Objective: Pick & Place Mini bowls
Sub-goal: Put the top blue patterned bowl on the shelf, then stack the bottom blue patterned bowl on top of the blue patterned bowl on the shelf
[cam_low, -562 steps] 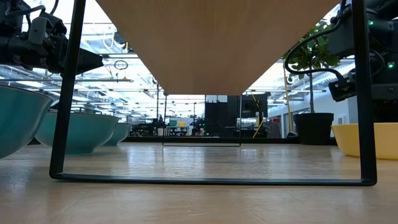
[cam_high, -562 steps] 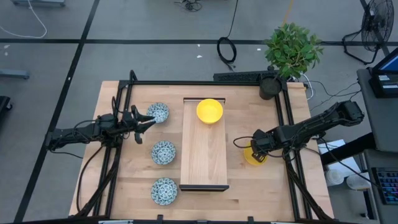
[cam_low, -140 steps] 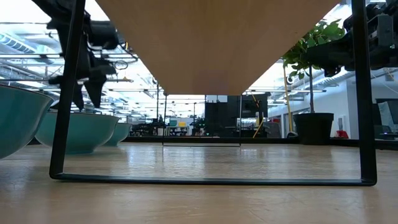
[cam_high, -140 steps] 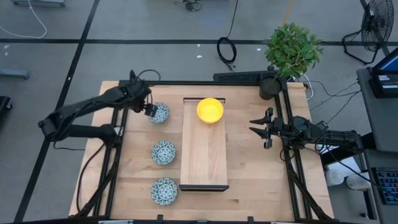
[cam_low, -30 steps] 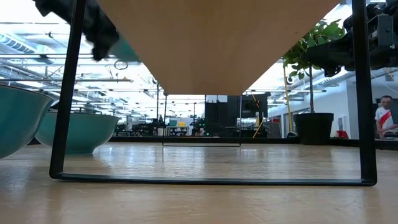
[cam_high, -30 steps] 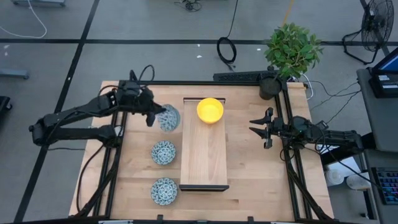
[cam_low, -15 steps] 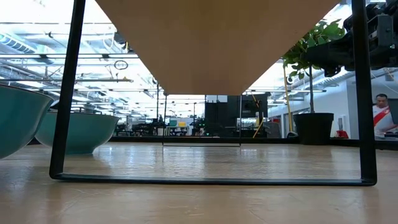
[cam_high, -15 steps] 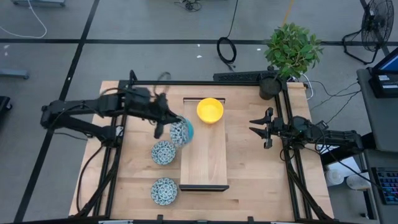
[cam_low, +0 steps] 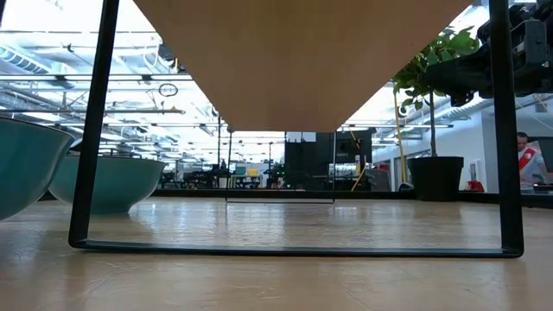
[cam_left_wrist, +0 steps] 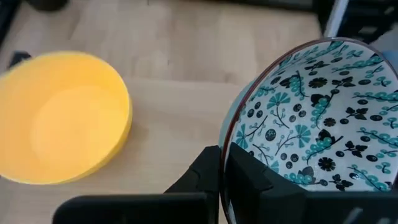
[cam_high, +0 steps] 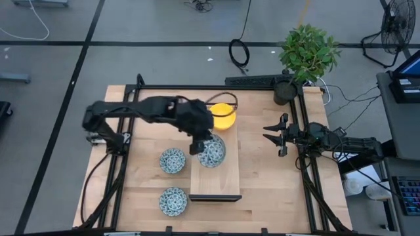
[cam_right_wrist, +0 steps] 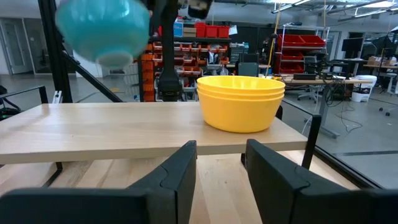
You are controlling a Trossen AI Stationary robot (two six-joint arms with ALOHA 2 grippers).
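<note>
My left gripper (cam_high: 199, 145) reaches over the long wooden tray (cam_high: 214, 180) and is shut on a white bowl with a blue-green pattern (cam_high: 212, 152). In the right wrist view this bowl (cam_right_wrist: 102, 31) hangs in the air above the tray (cam_right_wrist: 93, 134). Yellow bowls (cam_high: 223, 117) stand stacked by their base on the tray's far end. Two more patterned bowls (cam_high: 172, 160) (cam_high: 173, 200) sit on the table left of the tray. My right gripper (cam_high: 268, 134) waits open at the table's right side, level with the tray. My left gripper holds the patterned bowl by its rim (cam_left_wrist: 231, 146), on the side facing the yellow bowls. One finger (cam_left_wrist: 249, 180) is inside the bowl and one finger (cam_left_wrist: 202, 177) is outside. The bowl is lifted clear above the tray's middle, mouth up.
A black frame (cam_high: 216, 87) borders the table. A potted plant (cam_high: 307, 56) stands at the far right corner. In the low view the tray's black leg frame (cam_low: 86, 130) stands beside the two teal bowls (cam_low: 108, 181). A person (cam_low: 529, 160) shows in the room behind.
My left gripper has carried the patterned bowl from beside the tray's far left corner toward the right and near edges, and it is now above the tray's middle. The bowl was tilted half a second ago and now faces up. The right arm has risen and moved toward the far side.
</note>
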